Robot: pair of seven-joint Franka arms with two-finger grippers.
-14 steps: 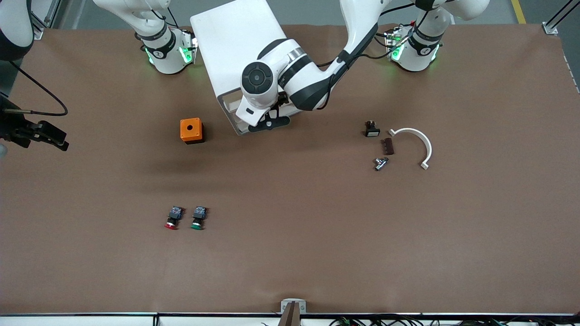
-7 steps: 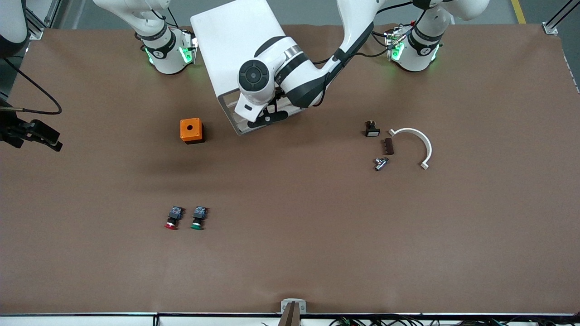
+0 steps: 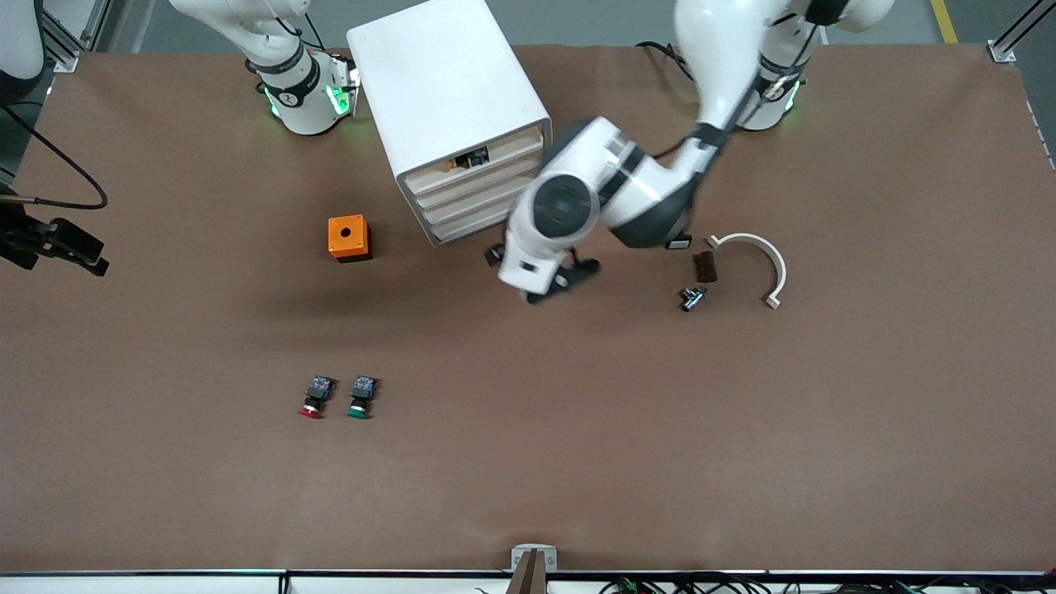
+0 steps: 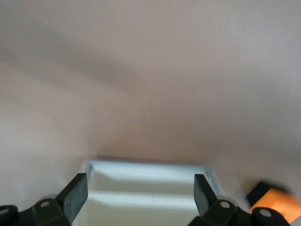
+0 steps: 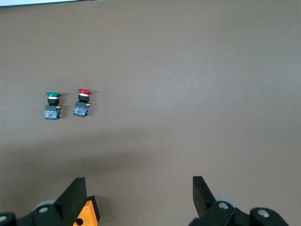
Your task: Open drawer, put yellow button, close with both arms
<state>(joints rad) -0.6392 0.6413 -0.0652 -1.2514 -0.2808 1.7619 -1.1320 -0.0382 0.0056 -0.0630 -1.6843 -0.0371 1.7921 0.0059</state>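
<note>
The white cabinet [image 3: 445,91] stands near the robots' bases. Its uppermost drawer [image 3: 503,147] sits about flush with the three lower ones. The yellow button [image 3: 464,159] shows in a dark gap at the top of that drawer. My left gripper [image 3: 540,280] is open and empty over the bare table, just off the cabinet's front. In the left wrist view the blurred cabinet [image 4: 150,186] lies between the left gripper's [image 4: 141,186] open fingers. My right gripper [image 3: 95,256] waits open and empty at the right arm's end of the table. It is also open in the right wrist view [image 5: 138,188].
An orange box [image 3: 348,238] stands beside the cabinet toward the right arm's end. A red button [image 3: 313,398] and a green button [image 3: 360,398] lie nearer the camera. A white curved piece [image 3: 763,256], a brown block [image 3: 705,266] and a metal part [image 3: 693,297] lie toward the left arm's end.
My left gripper has pulled away from the cabinet's front toward the front camera and the left arm's end. The drawer fronts and the button now show. The right gripper barely moved.
</note>
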